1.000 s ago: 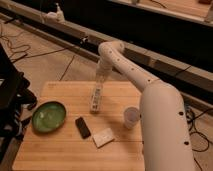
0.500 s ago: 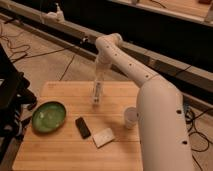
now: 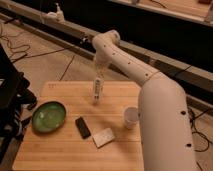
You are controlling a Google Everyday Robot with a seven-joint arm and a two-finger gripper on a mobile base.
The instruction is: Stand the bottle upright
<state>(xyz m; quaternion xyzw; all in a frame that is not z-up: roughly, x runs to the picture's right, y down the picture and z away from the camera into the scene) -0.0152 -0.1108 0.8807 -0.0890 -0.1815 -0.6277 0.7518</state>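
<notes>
The gripper's slim white fingers are seen over the far middle part of the wooden tabletop (image 3: 60, 145), their long axis nearly vertical with a slight lean; whether their lower end is touching the wood or above it cannot be told. Dark gaps are visible in the fingers' side. The gripper is located above the bare tabletop, hanging down from the white arm (image 3: 125, 57), which reaches in from the right side over the far edge of the tabletop. No bottle appears to be held by the gripper, though how far the gripper is opened, if at all, cannot be told.

A green bowl (image 3: 48, 116) is placed near the left edge of the tabletop. A black bar-shaped object (image 3: 83, 127) is laid near the middle, its length running roughly from the far side toward the near side, and a flat white rectangular block (image 3: 104, 137) is set just beside it, toward the near edge. A pale round cup (image 3: 131, 117) is stood upright near the right edge, close to the robot's white body (image 3: 167, 130). Dark cables (image 3: 30, 50) are seen on the floor beyond the table's far left corner
</notes>
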